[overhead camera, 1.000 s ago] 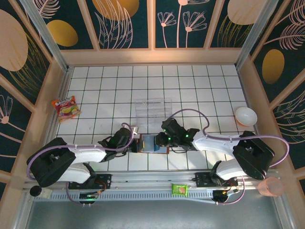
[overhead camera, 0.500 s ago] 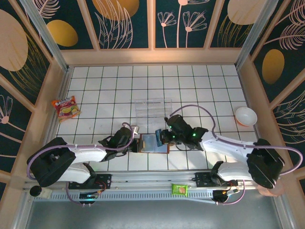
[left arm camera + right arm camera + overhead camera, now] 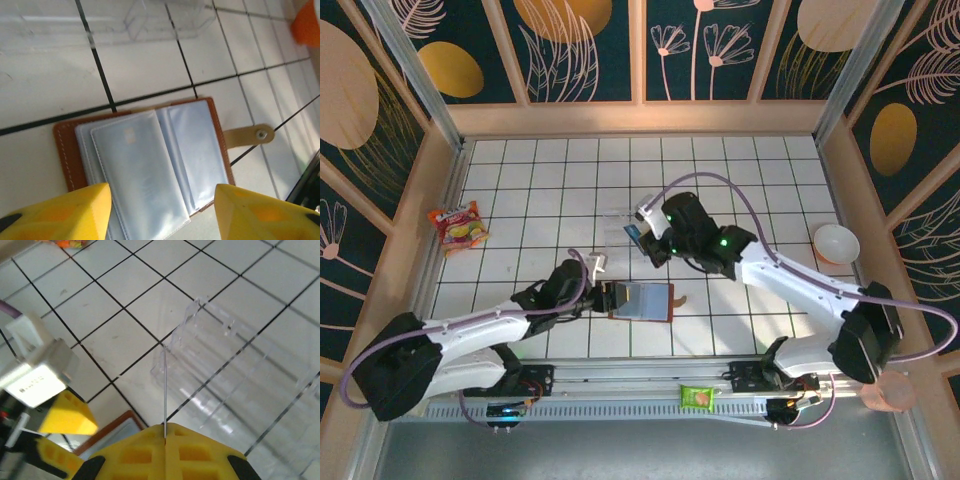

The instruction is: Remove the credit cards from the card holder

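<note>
The card holder (image 3: 648, 300) lies open on the tiles, brown outside with bluish-grey sleeves (image 3: 150, 160) and its tab (image 3: 250, 136) pointing right. My left gripper (image 3: 607, 297) hovers at its left edge, open, with the yellow fingertips (image 3: 75, 207) spread over the sleeves and nothing between them. My right gripper (image 3: 645, 240) is lifted above the tiles, shut on a blue credit card (image 3: 633, 233). In the right wrist view the card (image 3: 164, 390) shows edge-on, sticking out of the closed right gripper (image 3: 165, 427) toward a clear plastic box (image 3: 235, 370).
The clear plastic box (image 3: 640, 222) stands just behind the wallet. A red-orange snack packet (image 3: 460, 225) lies at the far left and a white bowl (image 3: 836, 243) at the right. On the front rail sit a green packet (image 3: 699, 397) and a pink cup (image 3: 890, 390).
My right gripper closed on a card at the wallet, then lifted it up and back toward the clear box. My left gripper let go of the wallet's edge and opened.
</note>
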Motion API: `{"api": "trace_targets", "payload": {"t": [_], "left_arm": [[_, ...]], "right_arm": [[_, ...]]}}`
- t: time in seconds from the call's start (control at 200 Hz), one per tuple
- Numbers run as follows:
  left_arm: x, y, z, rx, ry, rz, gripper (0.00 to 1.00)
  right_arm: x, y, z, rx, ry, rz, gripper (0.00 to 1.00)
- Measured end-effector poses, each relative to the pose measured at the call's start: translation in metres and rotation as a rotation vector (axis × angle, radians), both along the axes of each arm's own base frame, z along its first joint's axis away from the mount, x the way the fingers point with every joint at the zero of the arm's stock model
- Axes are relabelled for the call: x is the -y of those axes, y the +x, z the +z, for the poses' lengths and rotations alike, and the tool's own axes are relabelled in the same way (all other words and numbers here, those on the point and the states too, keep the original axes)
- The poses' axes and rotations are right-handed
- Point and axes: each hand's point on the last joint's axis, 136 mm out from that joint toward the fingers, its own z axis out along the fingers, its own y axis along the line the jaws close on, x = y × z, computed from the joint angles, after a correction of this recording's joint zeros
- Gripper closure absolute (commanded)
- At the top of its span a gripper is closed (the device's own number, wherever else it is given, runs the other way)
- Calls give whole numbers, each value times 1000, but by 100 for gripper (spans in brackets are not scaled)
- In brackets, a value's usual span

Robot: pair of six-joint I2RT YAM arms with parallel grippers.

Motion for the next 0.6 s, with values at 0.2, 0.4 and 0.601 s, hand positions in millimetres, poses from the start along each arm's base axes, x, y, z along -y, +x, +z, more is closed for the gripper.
{"api": "trace_targets", "payload": {"t": [0.2, 0.4, 0.601], "left_arm": [[-26, 12, 6, -7, -21, 90, 33], [-53, 11, -17, -69, -3, 167, 32], [-69, 5, -37, -145, 8, 217, 32]], "right_arm": [[-19, 33, 1, 67, -152, 159, 100], [-37, 55, -7, 83, -294, 309, 100], [-45, 67, -20, 104, -413, 423, 100]]}}
